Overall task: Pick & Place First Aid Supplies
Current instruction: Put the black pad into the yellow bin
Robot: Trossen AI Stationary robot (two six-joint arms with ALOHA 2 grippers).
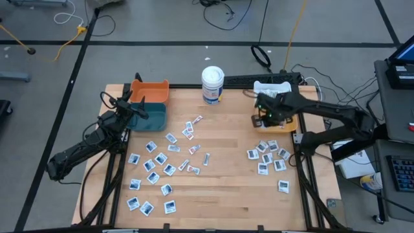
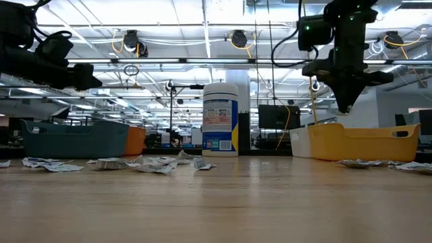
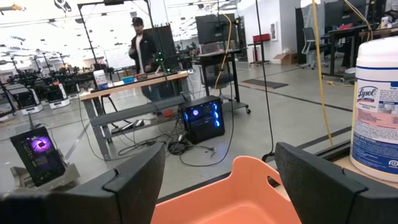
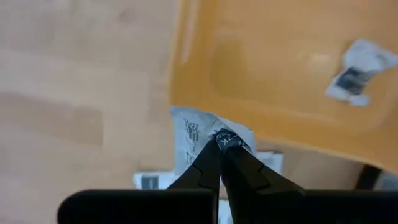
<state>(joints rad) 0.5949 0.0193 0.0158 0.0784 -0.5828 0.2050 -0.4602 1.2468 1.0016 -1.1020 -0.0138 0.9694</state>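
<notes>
The first aid supplies are small flat white-and-blue packets scattered on the wooden table, one cluster at the left middle point(image 1: 162, 162) and a smaller one at the right point(image 1: 268, 155). My right gripper point(image 4: 221, 144) hangs over the yellow bin point(image 4: 280, 68), shut on one whitish packet point(image 4: 193, 134). Another packet point(image 4: 356, 76) lies on the bin's floor. My left gripper point(image 3: 221, 180) waits open and level at the table's far left, over the teal bin. My right gripper pinches the packet by one end point(image 4: 214, 134) between its two fingertips. The fingers come from above, pointing down. The packet sticks out past the tips, lifted clear, above the yellow bin's rim and the table beside it.
A tall white tub point(image 1: 212, 84) with a blue label stands at the far middle. The teal bin point(image 1: 147, 116) and orange bin point(image 1: 152, 90) sit far left, a white bin point(image 1: 272, 86) far right behind the yellow one. A person stands in the room beyond.
</notes>
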